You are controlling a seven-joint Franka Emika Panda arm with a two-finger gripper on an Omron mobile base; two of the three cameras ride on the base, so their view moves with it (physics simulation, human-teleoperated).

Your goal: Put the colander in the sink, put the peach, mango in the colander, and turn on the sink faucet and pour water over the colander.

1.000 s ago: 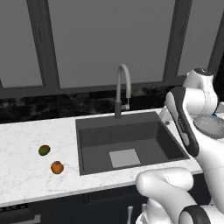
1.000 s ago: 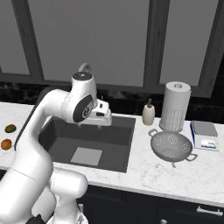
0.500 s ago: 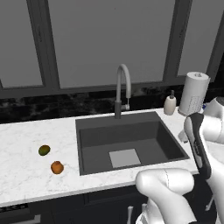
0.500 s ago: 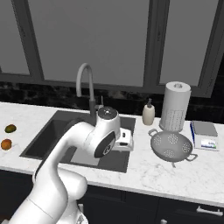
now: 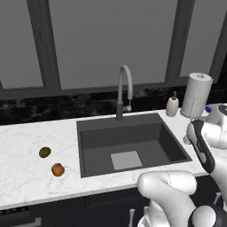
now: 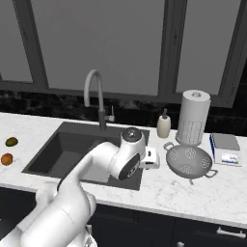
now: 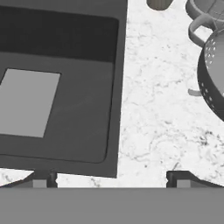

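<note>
Gripper wide open, nothing between the tips (hand view: the two dark tips sit far apart at the bottom), hovering over the marble counter strip just right of the sink; in the right base view the hand is at the sink's right rim, apart from the colander. Colander upright on the counter right of the sink, not in it: round, white-grey, perforated all over, small loop handle at each end, much wider than either fruit. Hand view catches its dark perforated side and one loop handle at the right edge. Sink is a dark grey rectangular basin with a pale square patch on the floor. On the counter left of the sink: peach, small, round, orange-red, nearer the front edge; mango, oval, olive-green, just behind it, the two close but not touching. Behind the sink, faucet: grey gooseneck on a dark base, small side lever, spout arched over the basin. Behind the colander: soap bottle, paper towel roll, and a small scale-like box at far right.
</note>
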